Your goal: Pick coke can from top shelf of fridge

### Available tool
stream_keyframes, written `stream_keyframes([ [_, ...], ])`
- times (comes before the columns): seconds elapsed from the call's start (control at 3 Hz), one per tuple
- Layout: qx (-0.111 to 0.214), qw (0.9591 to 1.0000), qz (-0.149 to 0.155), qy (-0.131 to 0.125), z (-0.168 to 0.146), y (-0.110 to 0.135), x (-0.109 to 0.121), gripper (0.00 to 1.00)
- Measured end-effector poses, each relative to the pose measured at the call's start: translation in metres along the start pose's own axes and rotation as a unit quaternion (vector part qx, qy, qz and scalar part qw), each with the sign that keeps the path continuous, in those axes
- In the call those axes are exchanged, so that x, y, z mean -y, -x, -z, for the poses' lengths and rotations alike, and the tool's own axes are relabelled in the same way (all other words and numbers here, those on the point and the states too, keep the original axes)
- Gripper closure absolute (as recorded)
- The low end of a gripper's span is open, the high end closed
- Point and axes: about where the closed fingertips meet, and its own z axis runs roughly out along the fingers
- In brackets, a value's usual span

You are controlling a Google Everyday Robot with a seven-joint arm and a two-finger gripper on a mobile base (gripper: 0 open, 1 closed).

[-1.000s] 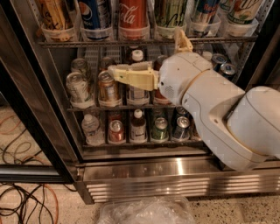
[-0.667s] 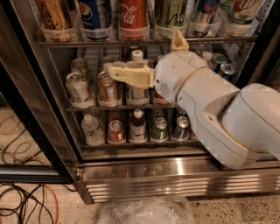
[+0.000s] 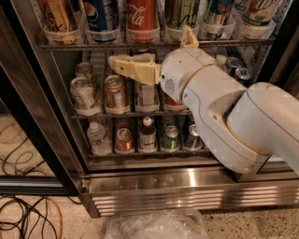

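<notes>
– Camera view: where is the smooth red aluminium coke can [image 3: 141, 18]?
– Upright on the grey wire top shelf [image 3: 84, 46], just above the cream plastic gripper [image 3: 120, 64]. Wide or narrow, I cannot tell.

A blue Pepsi can [image 3: 100, 14] stands in the uppermost row, with an orange-brown can [image 3: 58, 16] to its left and a green can [image 3: 180, 11] further right. On the middle rack [image 3: 93, 115] a silver can [image 3: 83, 93] stands beside a copper-coloured can [image 3: 115, 92]; the hand [image 3: 112, 63] hangs just above them. The bottom rack [image 3: 107, 154] carries a water bottle [image 3: 97, 136], a red can [image 3: 124, 139] and a white-capped dark bottle [image 3: 147, 135]. Black and orange cables [image 3: 28, 219] lie on the floor at left, and crumpled clear plastic [image 3: 156, 226] lies at the bottom.
</notes>
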Motion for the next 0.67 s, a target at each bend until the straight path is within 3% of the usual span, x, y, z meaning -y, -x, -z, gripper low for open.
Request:
stream_keyframes([
  [0.67,0.0,1.0,0.0,0.0,0.0,0.0,0.0,0.41],
])
